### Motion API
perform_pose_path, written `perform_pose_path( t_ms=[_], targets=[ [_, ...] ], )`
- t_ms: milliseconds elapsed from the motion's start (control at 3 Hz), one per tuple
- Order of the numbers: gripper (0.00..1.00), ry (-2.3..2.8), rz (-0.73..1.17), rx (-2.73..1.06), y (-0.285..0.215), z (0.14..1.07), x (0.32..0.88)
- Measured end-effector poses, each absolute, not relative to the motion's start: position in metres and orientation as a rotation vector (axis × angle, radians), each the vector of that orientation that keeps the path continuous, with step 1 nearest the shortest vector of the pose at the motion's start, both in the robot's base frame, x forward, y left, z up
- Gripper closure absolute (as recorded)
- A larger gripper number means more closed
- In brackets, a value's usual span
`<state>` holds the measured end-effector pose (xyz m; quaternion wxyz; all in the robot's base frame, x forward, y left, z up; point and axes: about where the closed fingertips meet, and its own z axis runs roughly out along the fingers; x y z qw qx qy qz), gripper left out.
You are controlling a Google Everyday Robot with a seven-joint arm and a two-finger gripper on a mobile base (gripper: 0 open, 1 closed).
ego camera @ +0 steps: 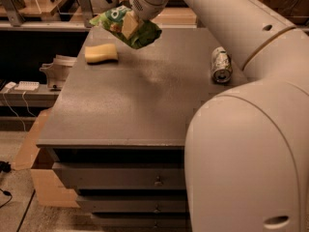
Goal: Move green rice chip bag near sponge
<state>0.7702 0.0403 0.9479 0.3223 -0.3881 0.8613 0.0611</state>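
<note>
Fingers point(128, 27): clenched on the crinkly foil green rice chip bag point(145, 34); one pale finger lies across its front, the other is hidden behind the foil, so the depth of the hold is probably shallow but hard to confirm.
Bag position: lifted clear of the surface and tilted, hanging just right of and slightly behind the sponge, not touching it.
Sponge point(101, 52): pale yellow rectangular foam block with rounded edges, lying flat near the far left corner.
Gripper point(131, 22): two-finger gripper at the end of the bulky white robot arm point(251, 37), above the far left part of the dark grey drawer-fronted table point(145, 100).
Drink can point(221, 65): silver-green metal can on its side near the right edge, well apart from the bag.
Risk, slip: slick foil can slide out of a shallow pinch and drop short.
Risk, edge: the sponge sits close to the left rim; a release too far left could send the bag off the table.
Risk, contact: lowering straight onto the sponge would shove or cover it.
Risk, settle: an air-filled bag may roll after release.
</note>
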Motion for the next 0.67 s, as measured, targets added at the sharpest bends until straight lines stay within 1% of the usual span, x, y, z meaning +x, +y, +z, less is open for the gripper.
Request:
perform_pose_path(
  t_ms=[667],
  targets=[
    [1.0, 2.304, 0.2, -1.004, 0.057, 0.92, 0.784]
  ],
)
